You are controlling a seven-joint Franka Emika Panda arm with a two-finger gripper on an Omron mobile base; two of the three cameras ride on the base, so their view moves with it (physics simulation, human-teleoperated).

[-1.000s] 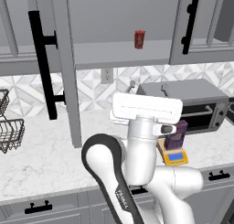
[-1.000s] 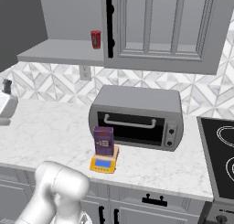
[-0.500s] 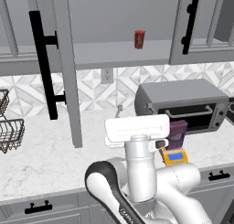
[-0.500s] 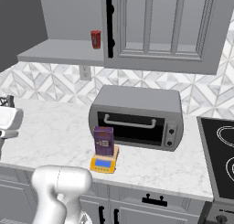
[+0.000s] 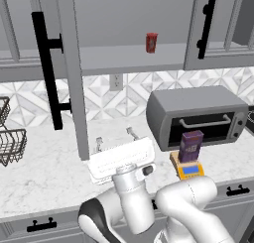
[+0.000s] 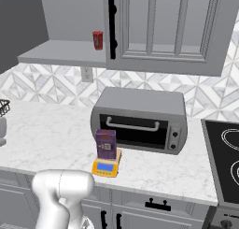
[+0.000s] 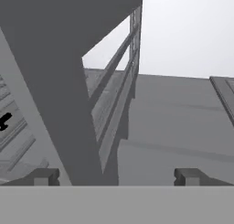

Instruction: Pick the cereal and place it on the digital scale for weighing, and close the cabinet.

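Your cereal (image 6: 106,144) stands upright on the digital scale (image 6: 107,166), its base touching the plate, with the blue display showing just below the box in the right base view; from the left base view you find the same pair at about 4 o'clock from frame centre, cereal (image 5: 191,146) on scale (image 5: 188,168). Directly behind them, at 12 o'clock from the box, sits the toaster oven (image 6: 140,118) on the marble counter (image 6: 46,130), and at 3 o'clock from the oven you see the edge of a black stovetop (image 6: 223,162). Look up from there: the cabinet (image 6: 161,27) has its right-hand door closed, but the left door (image 5: 69,73) stands swung out toward you, its long black handle (image 5: 47,68) hanging at about 9 o'clock from the open shelf, where a small red can (image 5: 151,42) sits. At 9 o'clock on the counter you see a wire basket (image 5: 11,143). The gripper (image 7: 116,175) points up along the edge of the open door (image 7: 59,109), which rises between its two dark fingertips (image 7: 187,175); they stand well apart with nothing clasped, so you can read it as spread wide. Its white hand (image 5: 121,160) sits low in the left base view at about 6 o'clock, near the bottom of that door.
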